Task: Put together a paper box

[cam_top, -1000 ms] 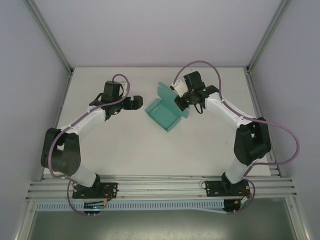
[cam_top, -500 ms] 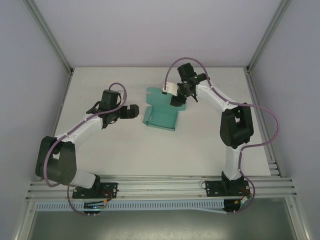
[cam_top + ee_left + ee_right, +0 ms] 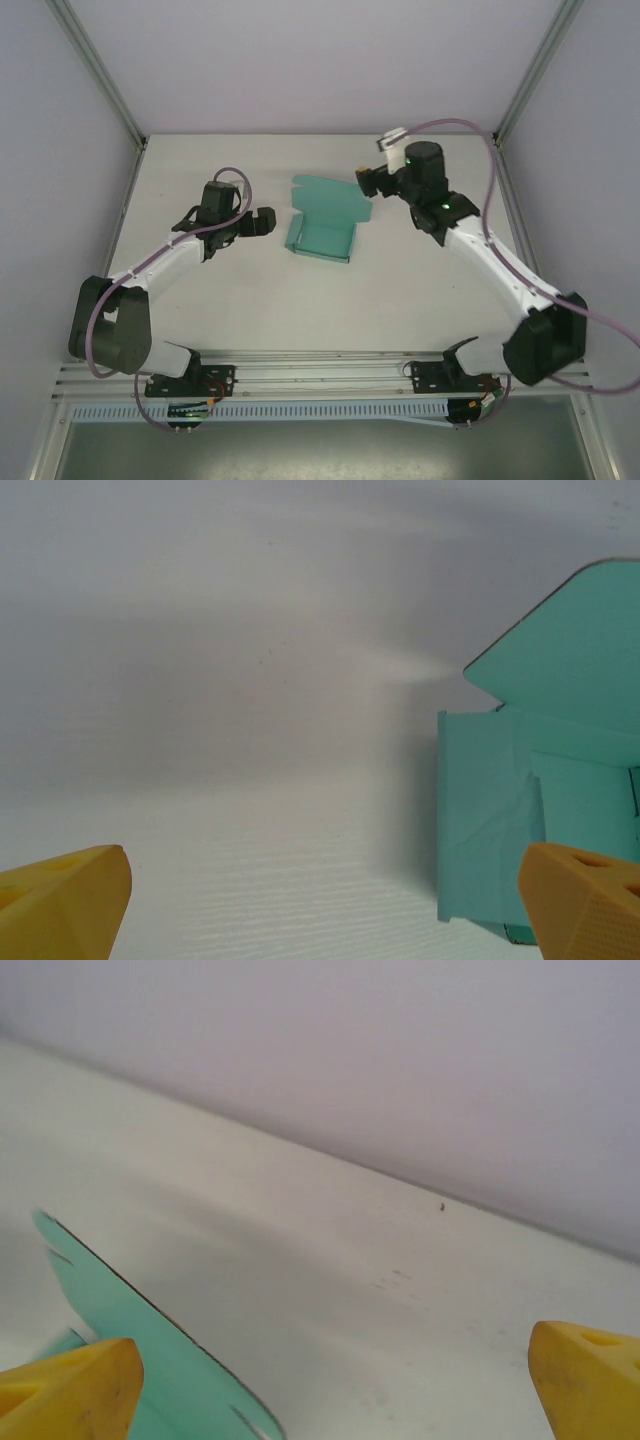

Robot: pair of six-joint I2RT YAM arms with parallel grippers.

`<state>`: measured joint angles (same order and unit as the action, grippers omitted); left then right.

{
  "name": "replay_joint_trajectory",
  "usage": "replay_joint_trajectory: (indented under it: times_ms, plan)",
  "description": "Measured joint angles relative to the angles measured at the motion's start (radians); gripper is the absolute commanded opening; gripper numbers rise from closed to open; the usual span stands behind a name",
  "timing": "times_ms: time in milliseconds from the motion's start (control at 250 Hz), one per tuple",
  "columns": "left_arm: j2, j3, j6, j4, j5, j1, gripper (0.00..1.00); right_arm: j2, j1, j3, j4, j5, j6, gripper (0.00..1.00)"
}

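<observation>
- Since a second ago the box (image 3: 322,228) has turned from a diagonal lie to one with its near edge almost parallel to the near edge of the table (image 3: 300,300). The right gripper (image 3: 366,182), which was then at the box's right side, now stands off it.
- The box is teal card, partly folded: a shallow tray with low walls, and a wide flap (image 3: 330,192) with rounded corners open at its far side.
- It lies on the table about midway between the left and right edges, somewhat nearer the far edge than the near one.
- The left wrist view shows the box (image 3: 500,820) at the right, with its left wall facing the camera and the flap (image 3: 580,650) rising behind it.
- The right wrist view shows only a slanted piece of the flap (image 3: 150,1360) at the lower left, its edge dark against the table.
- The right gripper is just beside the flap's right corner, on the far-right side of the box. In its wrist view the right gripper (image 3: 335,1360) is released, its yellow fingers (image 3: 590,1380) spread wide with nothing between them.
- The left gripper (image 3: 262,222) is to the left of the box, near it but apart, and points toward it. In its wrist view the left gripper (image 3: 325,880) is also released, fingers (image 3: 70,900) wide apart over bare table.
</observation>
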<state>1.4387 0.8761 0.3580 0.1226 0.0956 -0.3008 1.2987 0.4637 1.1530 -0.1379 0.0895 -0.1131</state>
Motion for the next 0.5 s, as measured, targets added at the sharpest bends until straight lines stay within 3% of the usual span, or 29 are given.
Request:
replay_joint_trajectory:
  times_ms: [168, 320, 400, 500]
  plan:
    - [0.013, 0.000, 0.014, -0.024, -0.006, 0.000, 0.98, -0.076, 0.051, -0.171, -0.043, 0.070, 0.433, 0.99]
    - [0.017, 0.000, 0.014, -0.024, -0.026, 0.000, 0.98, 0.055, 0.157, -0.178, -0.253, 0.133, 0.726, 0.96]
    - [0.017, 0.000, 0.014, -0.026, -0.028, 0.000, 0.99, 0.156, 0.183, -0.138, -0.327, 0.142, 0.814, 0.88]
    - [0.017, 0.000, 0.014, -0.030, -0.030, 0.000, 0.99, 0.290, 0.191, -0.059, -0.368, 0.123, 0.864, 0.70]
